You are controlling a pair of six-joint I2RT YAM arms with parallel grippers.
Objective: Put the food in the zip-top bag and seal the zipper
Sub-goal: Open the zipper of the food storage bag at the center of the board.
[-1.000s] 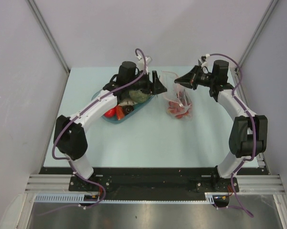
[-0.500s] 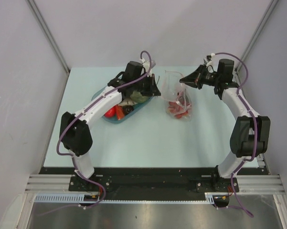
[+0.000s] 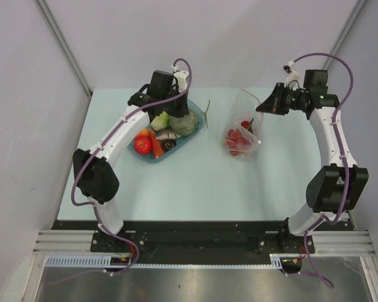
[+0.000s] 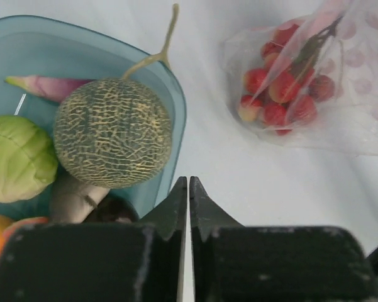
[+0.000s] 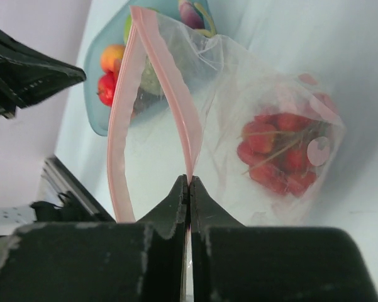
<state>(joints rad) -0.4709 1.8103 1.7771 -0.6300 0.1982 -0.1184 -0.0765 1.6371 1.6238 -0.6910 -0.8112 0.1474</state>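
Note:
The zip-top bag [image 3: 242, 135] stands on the table with small red pieces [image 5: 280, 154] inside. Its mouth is pulled up and gapes. My right gripper [image 5: 189, 179] is shut on the pink-tinted zipper [image 5: 122, 94] at one end of the mouth. The rest of the food lies in the blue tray [image 3: 198, 129]: dark green squash [image 4: 113, 132], light green cabbage [image 4: 19, 157], tomato [image 3: 142, 145], orange [image 3: 143, 133], grey fish [image 3: 165, 134]. My left gripper [image 3: 158, 108] hovers over the tray, jaws together and holding nothing; its tips [image 4: 189, 185] show above the tray's rim beside the squash.
The tray sits at the table's back left, the bag to its right with a strip of bare table between them. Grey walls enclose the back and both sides. Both arm bases stand at the near edge.
My left gripper pulled back from the bag's mouth to above the tray and closed, empty. My right gripper moved right, drawing the bag's mouth sideways.

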